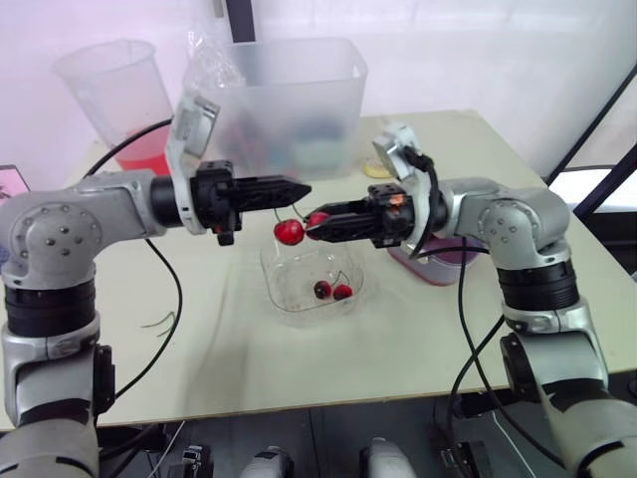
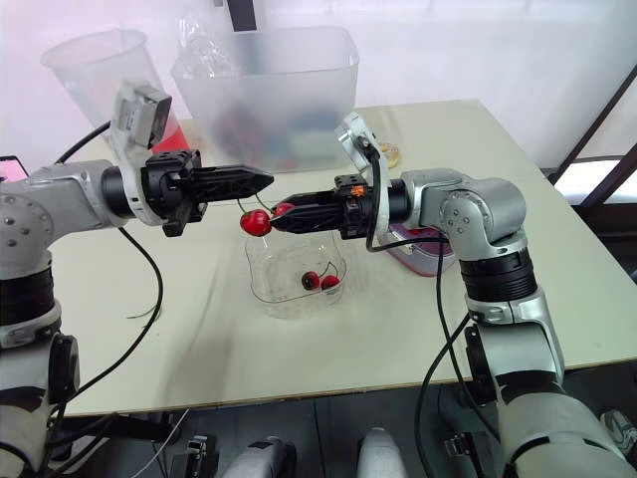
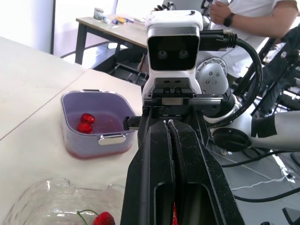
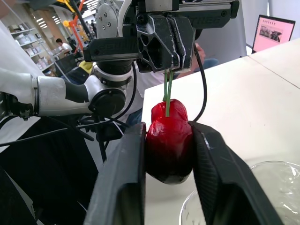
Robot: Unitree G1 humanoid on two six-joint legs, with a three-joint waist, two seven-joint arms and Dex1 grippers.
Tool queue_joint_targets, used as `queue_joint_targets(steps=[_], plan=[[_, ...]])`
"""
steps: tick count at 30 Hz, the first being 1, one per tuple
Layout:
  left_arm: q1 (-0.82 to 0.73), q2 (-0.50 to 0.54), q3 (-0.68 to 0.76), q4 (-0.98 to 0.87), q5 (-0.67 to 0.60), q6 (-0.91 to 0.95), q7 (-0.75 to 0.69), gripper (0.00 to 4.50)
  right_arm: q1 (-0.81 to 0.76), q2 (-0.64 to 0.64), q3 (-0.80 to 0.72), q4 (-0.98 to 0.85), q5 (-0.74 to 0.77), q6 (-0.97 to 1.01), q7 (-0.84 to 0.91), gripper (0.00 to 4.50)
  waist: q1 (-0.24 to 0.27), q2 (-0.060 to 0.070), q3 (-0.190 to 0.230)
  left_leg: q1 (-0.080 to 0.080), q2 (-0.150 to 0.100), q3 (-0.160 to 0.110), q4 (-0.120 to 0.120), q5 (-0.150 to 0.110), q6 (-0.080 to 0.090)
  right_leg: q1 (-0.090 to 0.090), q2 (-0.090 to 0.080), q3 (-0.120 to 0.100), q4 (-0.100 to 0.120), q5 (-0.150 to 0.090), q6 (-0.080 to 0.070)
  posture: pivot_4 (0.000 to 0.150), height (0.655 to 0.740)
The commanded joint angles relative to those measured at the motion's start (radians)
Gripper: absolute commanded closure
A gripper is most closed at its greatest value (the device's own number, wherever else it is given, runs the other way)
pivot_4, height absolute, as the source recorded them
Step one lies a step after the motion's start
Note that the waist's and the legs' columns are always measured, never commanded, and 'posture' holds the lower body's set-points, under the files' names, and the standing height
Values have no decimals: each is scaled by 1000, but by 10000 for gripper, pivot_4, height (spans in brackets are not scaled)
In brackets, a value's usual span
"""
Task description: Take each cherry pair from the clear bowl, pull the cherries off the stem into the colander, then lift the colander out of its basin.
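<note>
Behind the clear bowl (image 1: 284, 304) a large translucent tub (image 1: 299, 80) stands on the worktop (image 1: 299, 368). A translucent jug (image 1: 109, 75) with something red in its bottom stands at the robot's left of the tub. A small yellow thing (image 1: 378, 169) lies beside the tub; I cannot tell what it is. The purple colander (image 3: 82, 143) stands at the robot's right of the bowl, partly hidden behind the right forearm, and two cherries (image 3: 86, 123) lie in it. A loose stem piece (image 1: 157, 322) lies on the worktop near the left arm's cable. In the left wrist view a person (image 3: 253, 14) stands in the background, away from the worktop.

The front part of the worktop, between the bowl and the near edge, is bare. The right edge is well apart from the colander.

Both arms reach inward at about the same height and meet above the bowl. The left gripper (image 1: 297, 188) has its jaws pressed together on the stem (image 4: 166, 93) of the cherry pair. The right gripper (image 1: 320, 224) has its jaws narrow, holding one cherry (image 4: 168, 145) of this pair from both sides. The other cherry (image 1: 289, 232) hangs free, just under the left jaws and over the bowl. Two more cherries (image 1: 332, 290) lie on the bowl's bottom.
</note>
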Motion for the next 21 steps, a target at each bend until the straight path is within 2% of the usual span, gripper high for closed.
queue_joint_targets(steps=[1, 9, 13, 21], plan=[[-9, 3, 11, -25, -7, -4, 0, 45000, -8, 3, -10, -20, 8, -14, 2, 30875, 0, 0, 0, 0, 0, 0, 0, 0, 0, 0, 0, 0, 0, 0, 0, 1500, 7400], [-10, 1, 9, -30, -10, -3, -1, 45000, 13, -7, 1, -19, 16, 2, 23, 30875, 0, 0, 0, 0, 0, 0, 0, 0, 0, 0, 0, 0, 0, 0, 0, 1500, 7400], [-11, -3, 9, -28, -7, -4, 0, 45000, 12, 5, -16, -8, 29, 5, 16, 40444, 0, 0, 0, 0, 0, 0, 0, 0, 0, 0, 0, 0, 0, 0, 0, 1500, 7400], [-3, -2, 10, -35, -11, 1, 0, 45000, 52, -17, 0, -4, -1, -22, 31, 40885, 1, 0, 0, 0, 0, 0, 0, 0, 0, 0, 0, 0, 0, 0, 0, 1500, 7400]])
